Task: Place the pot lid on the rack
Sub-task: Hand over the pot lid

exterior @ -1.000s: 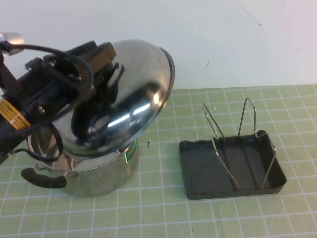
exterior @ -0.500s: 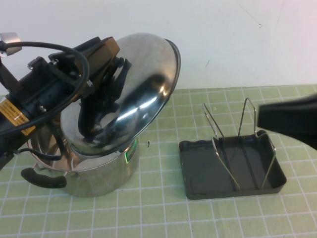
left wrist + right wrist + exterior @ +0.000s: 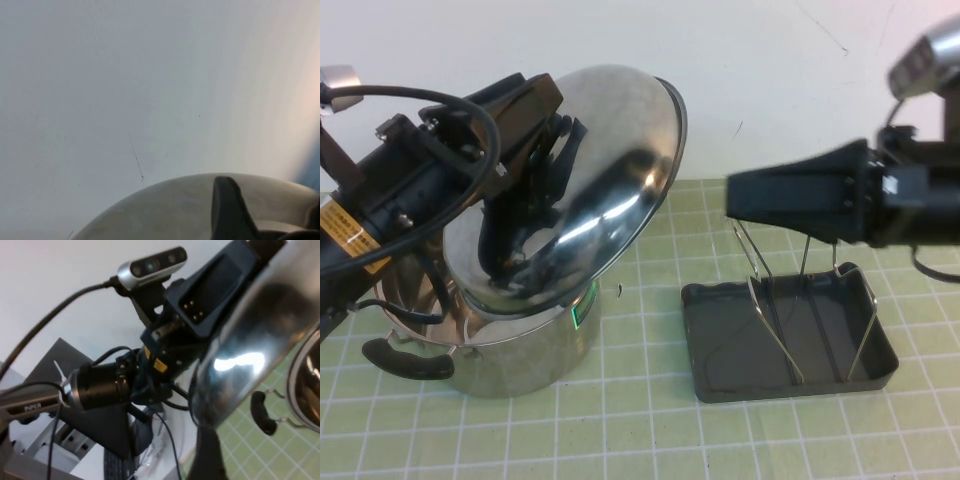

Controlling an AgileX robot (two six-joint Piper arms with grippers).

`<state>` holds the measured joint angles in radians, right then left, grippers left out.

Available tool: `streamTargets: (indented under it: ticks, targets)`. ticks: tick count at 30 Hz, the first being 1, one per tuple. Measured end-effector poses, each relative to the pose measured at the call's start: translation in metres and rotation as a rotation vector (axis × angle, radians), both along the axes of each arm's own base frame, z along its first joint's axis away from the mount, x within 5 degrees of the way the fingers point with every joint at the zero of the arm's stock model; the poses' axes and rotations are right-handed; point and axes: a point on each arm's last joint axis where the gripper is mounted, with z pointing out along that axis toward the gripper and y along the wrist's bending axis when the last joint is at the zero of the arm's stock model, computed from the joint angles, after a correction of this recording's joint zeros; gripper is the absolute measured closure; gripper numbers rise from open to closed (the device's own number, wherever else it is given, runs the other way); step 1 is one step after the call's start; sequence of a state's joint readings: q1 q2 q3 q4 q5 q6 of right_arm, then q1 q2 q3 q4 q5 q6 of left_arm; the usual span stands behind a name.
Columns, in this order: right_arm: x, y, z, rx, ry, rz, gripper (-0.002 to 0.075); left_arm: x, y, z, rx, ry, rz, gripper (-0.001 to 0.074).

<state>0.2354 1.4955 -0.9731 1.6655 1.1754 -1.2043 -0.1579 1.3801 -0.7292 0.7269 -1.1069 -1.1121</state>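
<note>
High view: left gripper [image 3: 552, 150] clamps pot lid [image 3: 590, 190]; right gripper [image 3: 735, 198], open, above rack [image 3: 787, 335].

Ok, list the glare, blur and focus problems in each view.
High view: bright glare streaks on the pot lid held by the left gripper; right gripper above the rack looks soft. Left wrist view: mostly featureless wall, hazy lid. Right wrist view: blown-out highlight on the lid.

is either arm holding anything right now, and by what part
The left tool holds the pot lid by its centre knob, tilted above the pot. The right tool hangs over the rack, holding nothing.
</note>
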Motion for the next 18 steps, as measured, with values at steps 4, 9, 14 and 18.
streamTargets:
  ticks: [4, 9, 14, 18]
  targets:
    - [0.013, 0.018, 0.007, 0.008, 0.001, 0.033, 0.0222, -0.001, -0.001, -0.001, 0.013, -0.003, -0.010, 0.0423]
    - [0.029, 0.041, 0.007, -0.001, 0.015, 0.038, 0.0220, -0.002, -0.002, -0.002, 0.030, -0.006, -0.021, 0.0423]
    - [0.042, 0.062, 0.009, 0.000, 0.002, 0.063, 0.0224, -0.003, -0.003, -0.001, 0.037, -0.018, -0.038, 0.0423]
    - [0.046, 0.076, 0.012, 0.010, -0.053, 0.091, 0.0327, -0.004, -0.004, -0.001, 0.044, -0.025, -0.047, 0.0423]
